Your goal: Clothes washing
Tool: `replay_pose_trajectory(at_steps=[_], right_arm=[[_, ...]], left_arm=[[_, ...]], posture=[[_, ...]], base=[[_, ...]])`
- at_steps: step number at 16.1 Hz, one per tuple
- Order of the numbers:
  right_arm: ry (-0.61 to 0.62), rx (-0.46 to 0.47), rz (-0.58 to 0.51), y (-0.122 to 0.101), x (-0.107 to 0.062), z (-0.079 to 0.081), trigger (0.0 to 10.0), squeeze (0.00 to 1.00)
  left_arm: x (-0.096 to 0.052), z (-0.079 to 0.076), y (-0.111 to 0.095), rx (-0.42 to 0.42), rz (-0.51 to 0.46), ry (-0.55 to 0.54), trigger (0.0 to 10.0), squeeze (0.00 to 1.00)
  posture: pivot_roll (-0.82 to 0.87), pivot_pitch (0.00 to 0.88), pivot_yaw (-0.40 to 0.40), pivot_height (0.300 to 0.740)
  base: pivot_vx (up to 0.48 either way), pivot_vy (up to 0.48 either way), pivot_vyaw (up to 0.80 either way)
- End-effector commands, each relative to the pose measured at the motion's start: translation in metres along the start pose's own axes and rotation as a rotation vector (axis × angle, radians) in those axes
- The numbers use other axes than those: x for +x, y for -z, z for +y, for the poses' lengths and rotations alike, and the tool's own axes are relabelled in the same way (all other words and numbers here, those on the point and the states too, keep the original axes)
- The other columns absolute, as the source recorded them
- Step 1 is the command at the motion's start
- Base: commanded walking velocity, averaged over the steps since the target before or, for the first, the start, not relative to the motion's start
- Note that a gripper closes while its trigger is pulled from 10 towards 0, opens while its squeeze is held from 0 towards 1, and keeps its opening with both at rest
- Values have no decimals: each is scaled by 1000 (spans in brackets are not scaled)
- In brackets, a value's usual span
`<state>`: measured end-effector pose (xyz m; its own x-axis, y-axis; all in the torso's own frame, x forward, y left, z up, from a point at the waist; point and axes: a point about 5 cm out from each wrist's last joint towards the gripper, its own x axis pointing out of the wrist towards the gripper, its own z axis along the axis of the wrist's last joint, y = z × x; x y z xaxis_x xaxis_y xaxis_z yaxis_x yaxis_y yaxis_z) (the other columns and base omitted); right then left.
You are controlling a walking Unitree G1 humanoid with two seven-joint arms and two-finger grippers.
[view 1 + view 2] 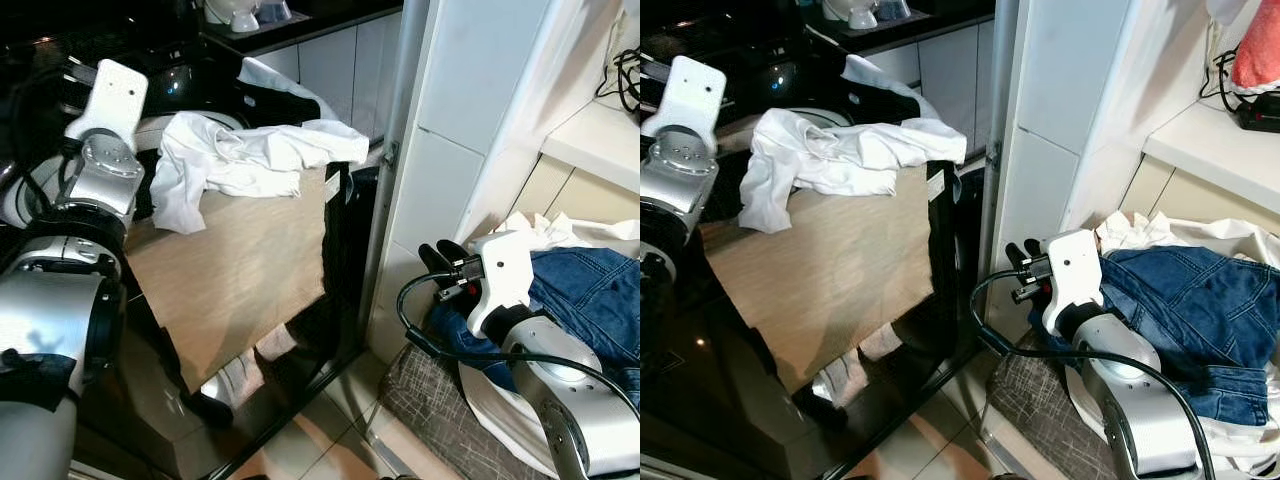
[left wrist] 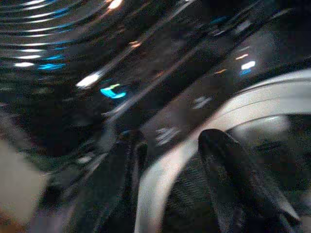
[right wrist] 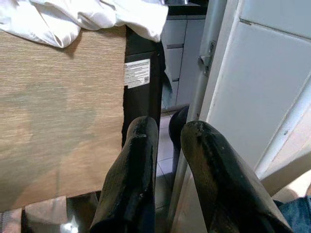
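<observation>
Laundry corner, pretty cramped: glossy black washer [image 1: 250, 330] on the robot's left, white door [image 1: 440, 170] on the right, with a metal post [image 1: 385, 200] between them. Hanging upright against the washer's side is a tan mat [image 1: 235, 265], and a rumpled white shirt [image 1: 240, 155] is heaped on the mat's upper end, partly hanging over the edge. There's a white label [image 3: 136, 73] on the washer's black side just under the shirt.

Down low on the right, jeans [image 1: 1190, 310] are piled on top of some white cloth [image 1: 1160, 232], resting on a grey patterned basket [image 1: 1040, 405].

The right gripper [image 3: 167, 133] is empty, held in the air in front of the jeans, pointing toward the gap between washer and door. Its two black fingers [image 3: 133, 170] have a small gap between them, nothing in it.

The left gripper [image 2: 167, 145] is up by the washer's dark back part near the shirt. Its wrist view is blurry, but the fingers [image 2: 228, 179] look spread apart with nothing between them, over a curved white rim [image 2: 160, 179].
</observation>
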<state>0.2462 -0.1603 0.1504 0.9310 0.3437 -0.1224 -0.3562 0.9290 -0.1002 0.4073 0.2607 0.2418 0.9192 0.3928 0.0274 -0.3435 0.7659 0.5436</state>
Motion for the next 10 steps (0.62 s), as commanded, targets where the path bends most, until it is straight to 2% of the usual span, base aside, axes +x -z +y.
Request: replay_pose_trajectory(at_steps=[1, 2, 3, 4, 6, 8, 10], right_arm=[[-11, -3, -15, -4, -1, 1, 10000, 0], [-17, 2, -11, -4, 0, 3, 10000, 0], [-25, 0, -8, -3, 0, 4, 10000, 0], [-39, 9, -6, -3, 1, 6, 10000, 0], [-39, 6, -8, -4, 0, 6, 10000, 0], [-34, 5, -7, -4, -3, 5, 10000, 0], [-19, 8, -4, -3, -7, 4, 10000, 0]], left_arm=[[0, -7, -16, -78, -59, 89, 10000, 1000], [-7, -35, -35, -181, -150, 313, 10000, 1000], [-13, -51, -44, -208, -196, 427, 10000, 1000], [-33, -93, -57, -223, -274, 691, 10000, 1000], [-47, -116, -59, -208, -307, 864, 10000, 1000], [-64, -144, -54, -110, -298, 1019, 10000, 1000], [-72, -156, -56, -103, -310, 1041, 10000, 1000]], posture=[[-94, 0, 61, 740], [-92, 0, 59, 740], [-92, 0, 58, 740], [-92, 0, 58, 740], [-100, 0, 63, 740], [-109, 0, 72, 740], [-117, 0, 81, 740]], base=[[0, 0, 0], [0, 0, 0], [0, 0, 0], [0, 0, 0], [0, 0, 0], [0, 0, 0], [0, 0, 0]])
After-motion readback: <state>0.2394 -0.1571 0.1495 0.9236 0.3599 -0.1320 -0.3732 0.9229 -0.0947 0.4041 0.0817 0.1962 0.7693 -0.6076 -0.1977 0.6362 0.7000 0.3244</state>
